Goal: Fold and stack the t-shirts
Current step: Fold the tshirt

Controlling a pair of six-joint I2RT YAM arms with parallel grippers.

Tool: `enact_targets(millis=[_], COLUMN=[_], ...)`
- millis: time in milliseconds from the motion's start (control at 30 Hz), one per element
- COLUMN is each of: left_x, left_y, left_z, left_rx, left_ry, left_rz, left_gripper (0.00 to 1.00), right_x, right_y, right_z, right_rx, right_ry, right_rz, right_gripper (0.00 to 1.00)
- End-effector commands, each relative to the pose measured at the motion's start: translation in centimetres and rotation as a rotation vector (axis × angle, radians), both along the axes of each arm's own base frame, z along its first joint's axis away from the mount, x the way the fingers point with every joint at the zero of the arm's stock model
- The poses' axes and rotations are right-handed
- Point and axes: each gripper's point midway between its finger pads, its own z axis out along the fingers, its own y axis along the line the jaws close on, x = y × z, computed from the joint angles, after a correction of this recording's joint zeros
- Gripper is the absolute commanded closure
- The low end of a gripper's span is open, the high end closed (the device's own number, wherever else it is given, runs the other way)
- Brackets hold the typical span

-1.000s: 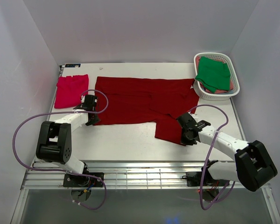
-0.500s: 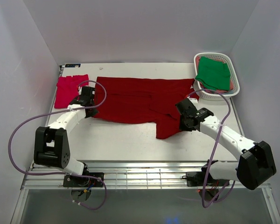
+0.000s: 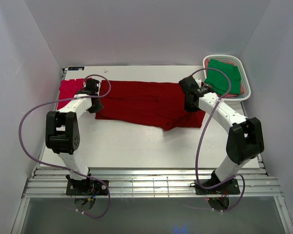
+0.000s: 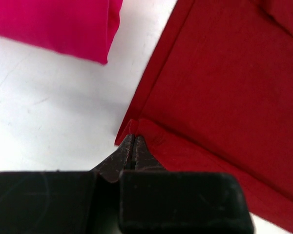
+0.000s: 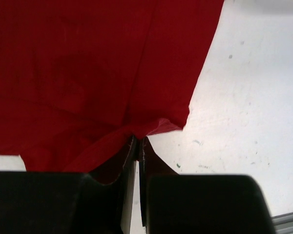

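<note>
Bench (image 3: 136,146): dark red shirt (image 3: 146,102) lies mid-bench, partly folded. Basket (image 3: 246,92) at 2 o'clock holds green shirt (image 3: 222,75). Pink shirt (image 3: 68,90) at 10 o'clock. Left pincer (image 4: 133,146) pinched tight on the red shirt's 9 o'clock hem, right pincer (image 5: 138,144) on its 3 o'clock edge.

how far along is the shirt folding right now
Done: the pinkish-red shirt lies folded at the far left. In hand: the left gripper and right gripper are each shut on an edge of the dark red shirt, only partly folded. Left: finishing it, then the green shirt in the basket, and stacking.
</note>
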Motion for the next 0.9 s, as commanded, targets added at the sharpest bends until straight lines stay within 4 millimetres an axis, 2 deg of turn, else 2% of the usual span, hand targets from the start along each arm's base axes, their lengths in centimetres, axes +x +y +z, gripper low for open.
enact_targets(millis=[0,33,67,133,167,233,267,300,333,367,400,467,533,567,800,867], left_x=[2.7,3.2,4.2,5.1,6.0,6.9,7.7,8.1,8.5,8.7,9.4,9.8,10.6,10.6,11.6,11.8], left_y=[0.1,0.0,0.0,-0.1,-0.1,-0.2,-0.2,-0.2,-0.1,-0.2,-0.2,0.0,0.0,0.0,0.6,0.8], left_z=[2.4,2.5,3.5,3.3,4.2,4.2,5.1,5.3,4.9,4.8,5.4,4.2,4.0,3.2,1.8,2.0], left_rx=[-0.03,-0.039,-0.04,-0.049,-0.048,-0.057,-0.07,-0.076,-0.078,-0.087,-0.088,-0.094,-0.1,-0.1,-0.097,-0.095], left_ry=[-0.057,-0.06,-0.08,-0.072,-0.09,-0.086,-0.105,-0.11,-0.102,-0.094,-0.108,-0.074,-0.071,-0.052,-0.025,-0.033], left_rz=[-0.013,-0.017,-0.02,-0.028,-0.031,-0.032,-0.038,-0.037,-0.036,-0.04,-0.045,-0.046,-0.054,-0.056,-0.054,-0.048], left_gripper=[1.0,1.0,1.0,1.0,1.0,1.0,1.0,1.0,1.0,1.0,1.0,1.0,1.0,1.0,1.0,1.0], right_x=[4.1,4.8,6.3,7.6,9.0,10.2,10.9,11.9,12.5,13.1,13.9,14.9,15.9,16.2,18.4,18.6], right_y=[-1.2,-1.4,-1.6,-1.7,-1.7,-1.9,-2.1,-2.0,-2.0,-2.2,-2.0,-2.2,-2.0,-1.9,-2.4,-2.7], right_z=[2.5,2.6,3.0,3.3,3.6,3.8,3.1,4.1,4.2,3.3,4.1,3.2,3.8,3.5,4.8,5.4], right_rx=[-0.028,-0.029,-0.025,-0.022,-0.014,-0.019,-0.025,-0.016,-0.021,-0.028,-0.021,-0.028,-0.018,-0.02,-0.015,-0.012], right_ry=[-0.065,-0.065,-0.078,-0.081,-0.094,-0.097,-0.082,-0.103,-0.104,-0.085,-0.106,-0.089,-0.106,-0.102,-0.148,-0.161], right_rz=[0.003,0.002,-0.009,0.007,0.004,0.019,0.016,0.02,0.026,0.025,0.029,0.031,0.035,0.036,0.027,0.019], right_gripper=[0.92,0.92,0.92,0.92,0.92,0.92,0.92,0.92,0.92,0.92,0.92,0.92,0.92,0.92,0.92,0.92])
